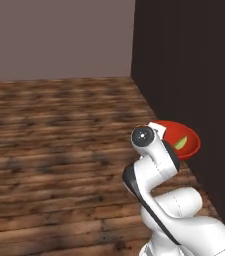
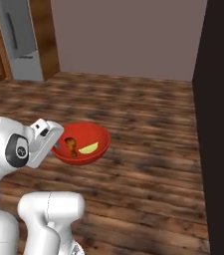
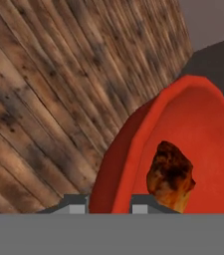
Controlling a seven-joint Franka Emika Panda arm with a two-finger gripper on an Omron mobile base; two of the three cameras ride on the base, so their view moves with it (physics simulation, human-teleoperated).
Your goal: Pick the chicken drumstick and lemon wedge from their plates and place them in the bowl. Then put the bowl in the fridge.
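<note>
The two dark fingertips (image 3: 76,200) sit either side of the red rim, one outside the wall and one inside, pinching the bowl (image 2: 83,144) by its near edge with only a narrow gap between them, so the gripper (image 3: 108,201) has the bowl clamped rather than cradled. From the hand's own view the chicken drumstick (image 3: 170,175) lies just inside the rim, close to the inner finger, dark and charred on top and orange below. From the right side you can see it resting toward the arm's side of the bowl with the lemon wedge (image 2: 88,148) just beside it, nearer the middle; from the left side the wedge (image 1: 181,143) peeks out, green-yellow, behind the white wrist. The bowl hangs in the air above the wooden floor (image 1: 54,150), out in front of the arm and held roughly level, with a dark wall (image 1: 194,75) close on its right. Both foods look to be in, so I'd judge the job now is carrying the bowl to the fridge (image 2: 19,40), which stands well apart, grey with a dark handle, at the far left next to a brown wooden cabinet (image 2: 46,37). A rim pinch like this gives little hold against twisting, so the carry wants to be slow and the wrist kept flat, or the bowl may tilt and let the drumstick roll toward the low side. Keep it clear of that dark wall while turning.
</note>
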